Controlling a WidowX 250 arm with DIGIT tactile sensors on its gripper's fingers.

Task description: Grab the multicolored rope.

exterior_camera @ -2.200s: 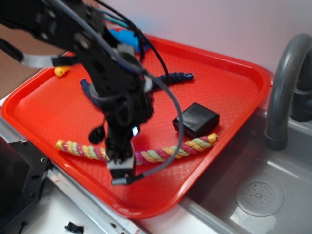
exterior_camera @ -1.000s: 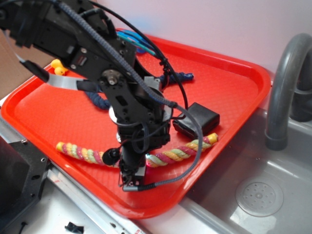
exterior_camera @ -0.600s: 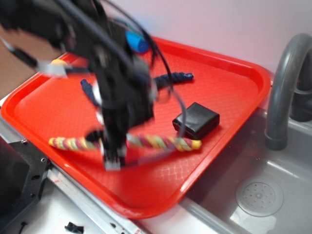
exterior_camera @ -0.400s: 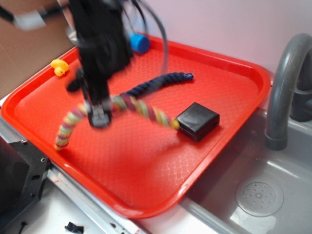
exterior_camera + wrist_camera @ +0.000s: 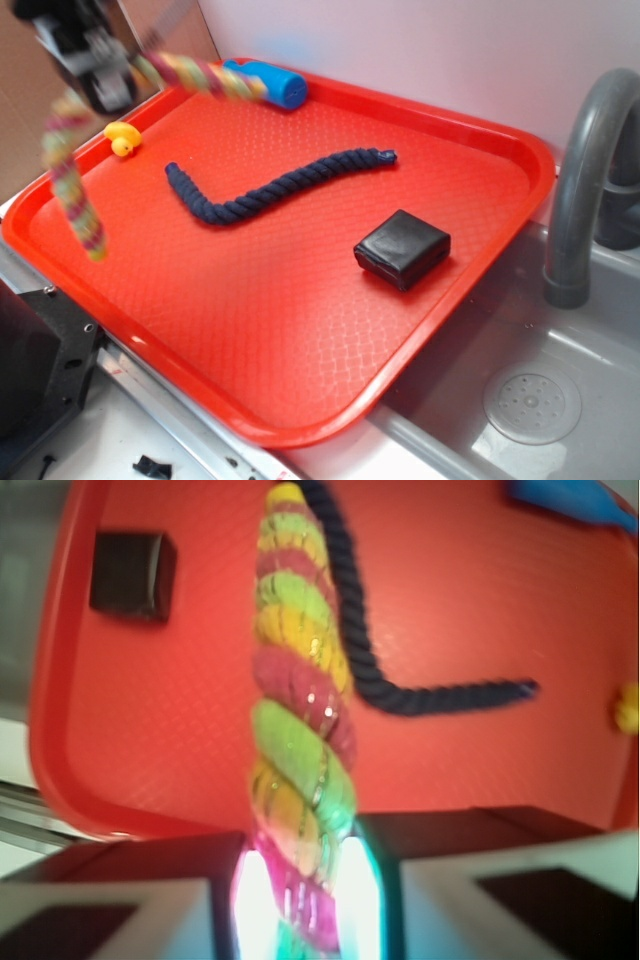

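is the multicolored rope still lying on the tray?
No, the multicolored rope hangs in the air from the tool, both ends dangling clear of the red tray.

Multicolored rope (image 5: 298,740) clamped in the claw (image 5: 297,900), hanging over the red tray (image 5: 160,720).

The claw's two pads grip the rope at 6 o'clock; its yellow, pink and green twists run up toward 12 o'clock, blurred. Below it on the tray, the navy rope (image 5: 400,685) curves from 12 toward 3 o'clock. A black block (image 5: 132,575) sits at 10 o'clock.
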